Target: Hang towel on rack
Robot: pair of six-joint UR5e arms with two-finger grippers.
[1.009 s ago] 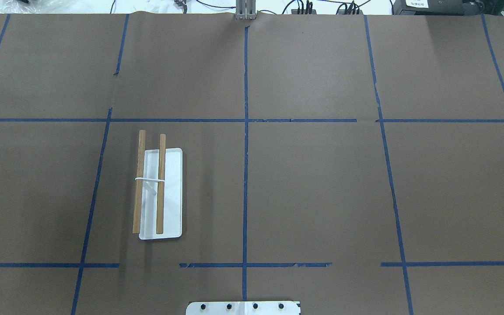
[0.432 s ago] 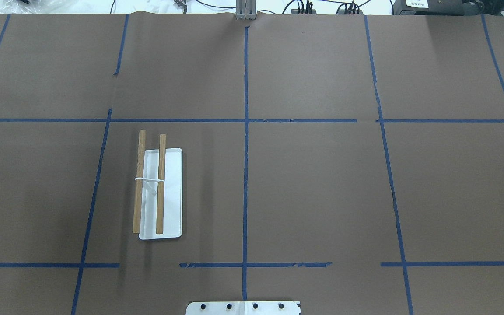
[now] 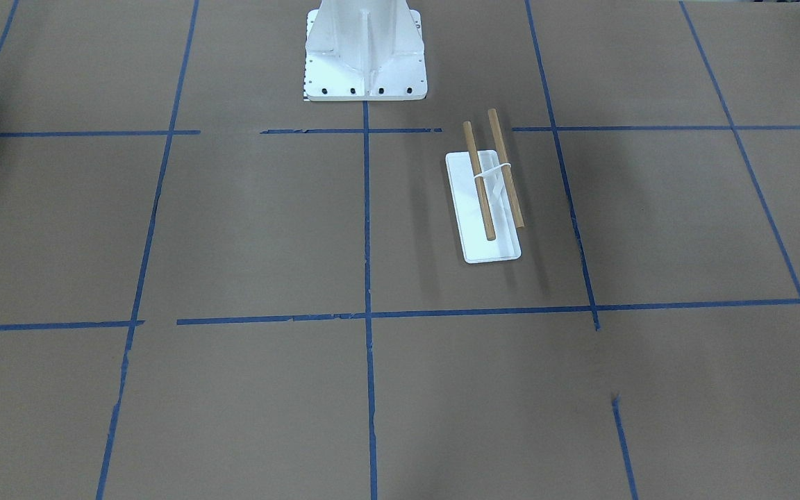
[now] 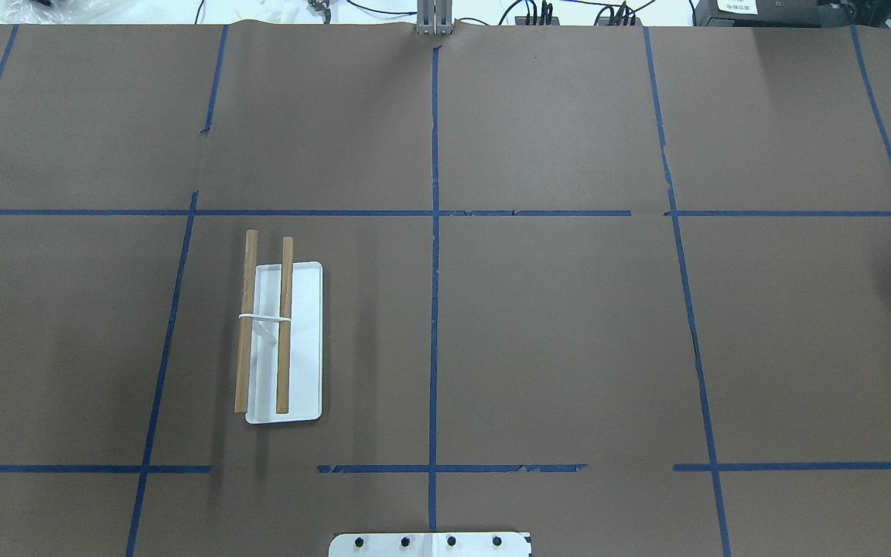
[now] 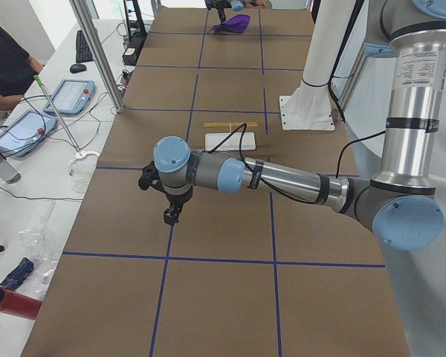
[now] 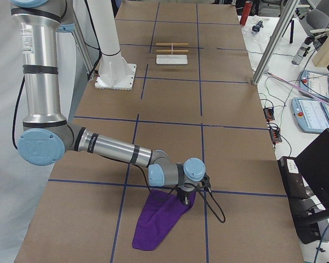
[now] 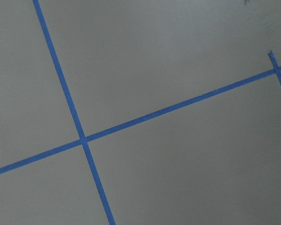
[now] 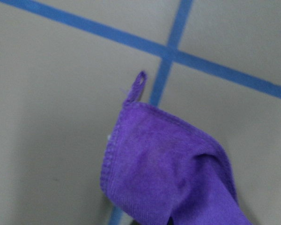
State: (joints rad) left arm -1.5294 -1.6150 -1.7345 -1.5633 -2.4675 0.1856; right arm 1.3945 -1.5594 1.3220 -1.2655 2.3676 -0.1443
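Jaws of the left gripper point(image 5: 171, 216) hang pointing down over the table point(image 4: 569, 325) towards the robot's left end, and from the side view you cannot tell whether they are spread or pressed together; that wrist camera gives you only brown paper and crossing blue tape lines point(image 7: 82, 139). Next comes the rack point(image 4: 302, 348), standing in the left half of the table, its white tray base flat on the paper and its two wooden rods point(image 3: 481, 187) parallel, level and bare. The white bolted pedestal point(image 3: 365, 62) sits at the middle of the robot's edge, near the rack but apart from it. Far off at the right end you have the purple towel point(image 6: 156, 224), well apart from the rack, most of it lying crumpled on the table. Its upper end rises to the right gripper point(image 6: 185, 198), which is low over it; the cloth seems gathered there, and those jaws are closed on it. The right wrist view shows a hemmed corner with a small loop point(image 8: 136, 86).
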